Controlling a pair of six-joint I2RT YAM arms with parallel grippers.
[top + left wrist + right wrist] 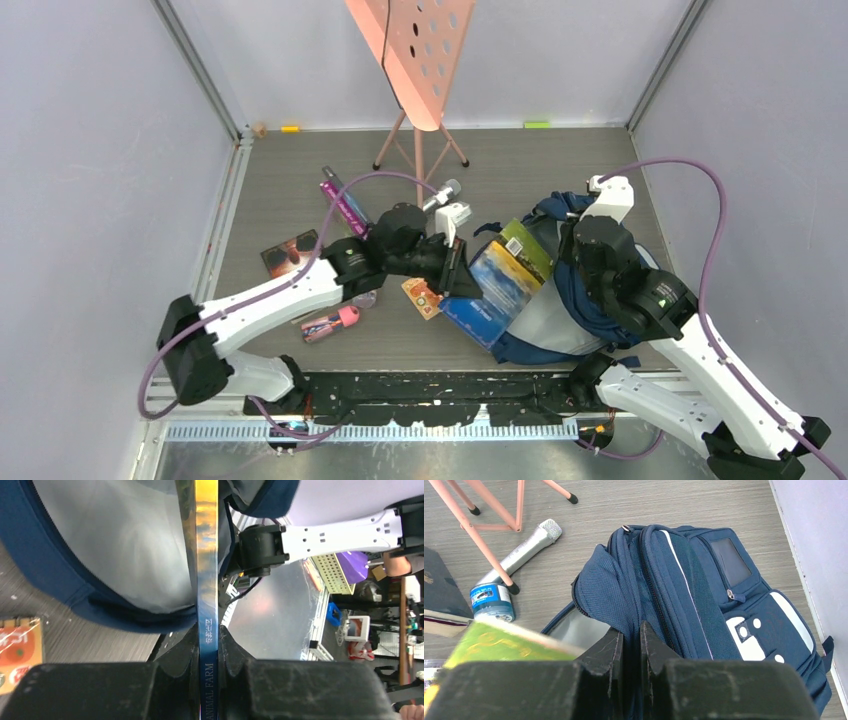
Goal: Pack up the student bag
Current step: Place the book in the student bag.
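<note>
A large navy fabric backpack w/ grey lining is lying unzipped on the grey wood-grain table, right under the right gripper. That gripper's black fingers are pressing together on a fold of navy fabric at the bag's mouth.

Beyond the left gripper, well apart, a pink perforated metal music stand is standing on its tripod.

A slim paperback book w/ a blue-and-green landscape cover is sticking out ahead of the left gripper. The jaws are pinching it cover to cover, spine facing the wrist cam, and its far end is lying over the bag's open mouth, approx. against the lining.

A silver microphone is lying just beyond the left gripper, near the stand's foot. A small orange snack packet is lying flat just beside the left gripper, on the base side.
</note>
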